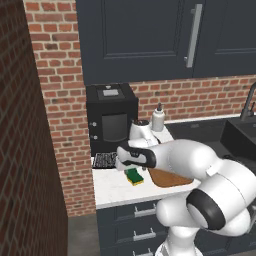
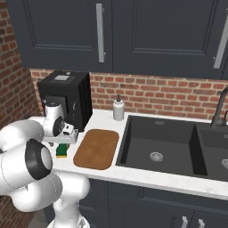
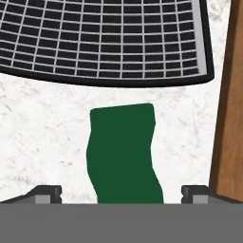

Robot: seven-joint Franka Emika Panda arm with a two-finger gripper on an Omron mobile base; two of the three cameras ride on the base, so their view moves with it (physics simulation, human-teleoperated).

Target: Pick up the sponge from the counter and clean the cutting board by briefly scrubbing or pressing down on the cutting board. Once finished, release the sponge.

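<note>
The sponge (image 3: 124, 154), dark green on top over yellow, lies on the white counter (image 3: 42, 142) just left of the brown wooden cutting board (image 3: 230, 118). My gripper (image 3: 121, 194) hangs open straight above the sponge, one fingertip on each side of its near end, not touching it. In the left base view, the sponge (image 1: 134, 176) shows under the gripper (image 1: 129, 169), beside the cutting board (image 1: 170, 178). The right base view has the sponge (image 2: 62, 151) peeking out below the gripper (image 2: 63, 143), with the cutting board (image 2: 96, 148) to its right.
A black ribbed mat (image 3: 104, 42) lies just beyond the sponge, in front of the black coffee machine (image 1: 111, 117). A soap bottle (image 2: 118, 108) stands at the back wall. The dark sink (image 2: 160, 147) and faucet (image 2: 219, 109) lie right of the board. A brick wall (image 1: 30, 150) closes the left.
</note>
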